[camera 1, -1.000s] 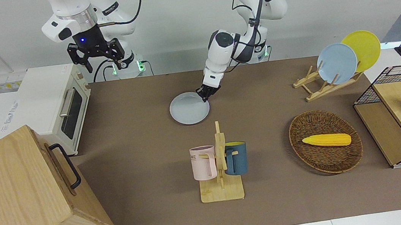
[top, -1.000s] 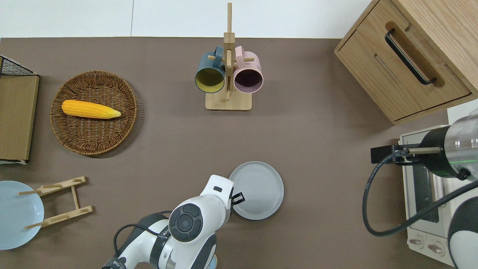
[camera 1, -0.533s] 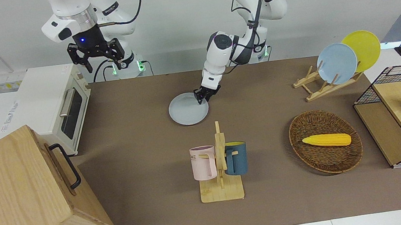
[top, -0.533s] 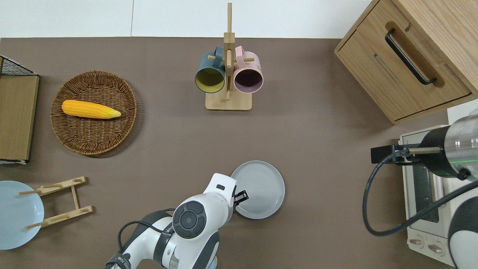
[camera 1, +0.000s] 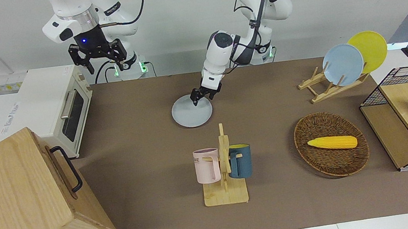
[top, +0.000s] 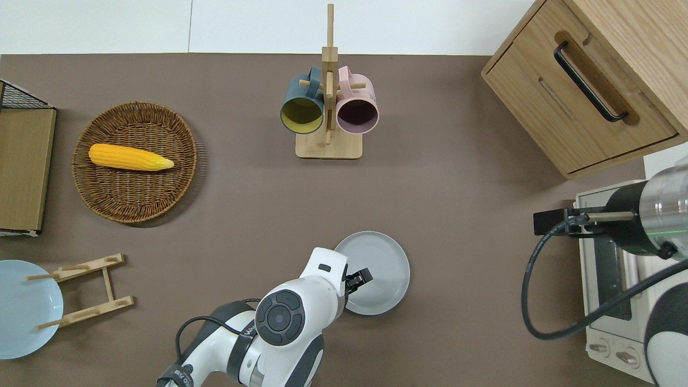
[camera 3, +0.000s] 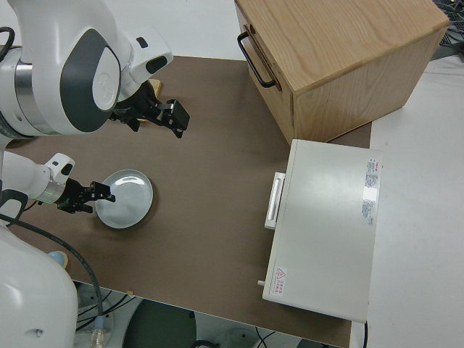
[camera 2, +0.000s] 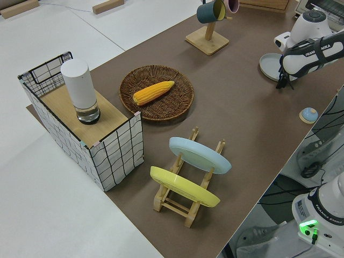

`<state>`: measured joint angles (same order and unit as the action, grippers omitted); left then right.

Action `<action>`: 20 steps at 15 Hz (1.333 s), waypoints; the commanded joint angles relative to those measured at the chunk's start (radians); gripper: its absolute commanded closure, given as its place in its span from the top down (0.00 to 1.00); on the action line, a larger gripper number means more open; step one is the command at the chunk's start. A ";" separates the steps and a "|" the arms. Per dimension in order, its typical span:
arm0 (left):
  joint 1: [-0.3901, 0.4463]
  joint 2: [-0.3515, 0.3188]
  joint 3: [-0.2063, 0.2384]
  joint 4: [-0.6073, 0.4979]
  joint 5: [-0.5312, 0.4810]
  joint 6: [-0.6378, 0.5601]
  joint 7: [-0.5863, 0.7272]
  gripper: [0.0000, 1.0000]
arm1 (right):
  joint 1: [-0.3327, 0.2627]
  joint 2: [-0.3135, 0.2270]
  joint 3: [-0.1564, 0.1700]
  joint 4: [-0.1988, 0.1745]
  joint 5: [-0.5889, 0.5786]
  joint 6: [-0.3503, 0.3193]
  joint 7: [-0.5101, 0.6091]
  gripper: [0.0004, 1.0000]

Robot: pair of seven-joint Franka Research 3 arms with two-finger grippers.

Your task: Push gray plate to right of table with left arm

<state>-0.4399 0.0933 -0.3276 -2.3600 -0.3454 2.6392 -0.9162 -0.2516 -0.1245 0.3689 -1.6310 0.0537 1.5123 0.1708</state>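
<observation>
Overhead view: the left gripper [top: 361, 278] hangs low over the gray plate [top: 379, 279], above the part of its rim toward the left arm's end of the table [top: 457, 177]; the fingers are spread; I cannot tell whether they touch it. The plate lies flat near the table's robot-side edge, about midway along it, nearer to the robots than the mug rack [top: 328, 131]. The right arm is parked.

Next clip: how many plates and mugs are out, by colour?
Gray plate: 1
Light-blue plate: 1
Yellow plate: 1
Pink mug: 1
Dark blue mug: 1
Total: 5
</observation>
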 commanded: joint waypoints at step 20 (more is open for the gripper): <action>0.135 -0.136 0.541 0.491 0.374 -0.923 0.861 0.99 | -0.025 -0.027 0.015 -0.027 0.021 0.000 0.010 1.00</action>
<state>-0.3166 -0.0320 0.2147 -1.9390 -0.0347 1.7784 -0.0798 -0.2516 -0.1245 0.3689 -1.6310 0.0537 1.5123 0.1708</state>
